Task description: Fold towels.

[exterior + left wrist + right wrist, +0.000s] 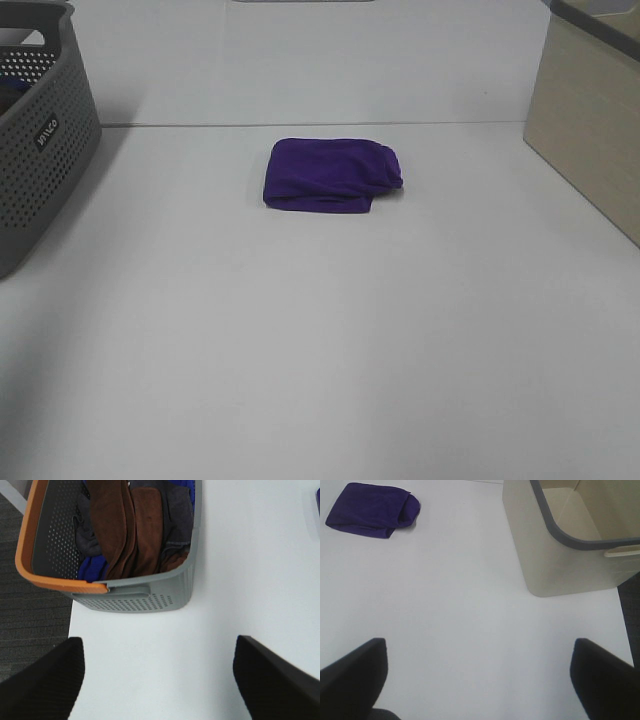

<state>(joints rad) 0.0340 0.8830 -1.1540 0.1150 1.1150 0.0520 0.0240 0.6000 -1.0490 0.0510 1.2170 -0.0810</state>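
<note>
A purple towel (332,175) lies folded into a small bundle on the white table, at the middle back in the exterior high view; it also shows in the right wrist view (372,509). Neither arm shows in the exterior high view. My left gripper (157,680) is open and empty above the table, beside a grey basket (137,600) that holds several brown, grey and blue towels (132,525). My right gripper (477,680) is open and empty above bare table, apart from the purple towel.
The grey perforated basket (40,140) stands at the table's left edge. A beige bin (590,120) with a grey rim stands at the right edge; its inside (580,510) looks empty in the right wrist view. Dark floor shows past the table's edges.
</note>
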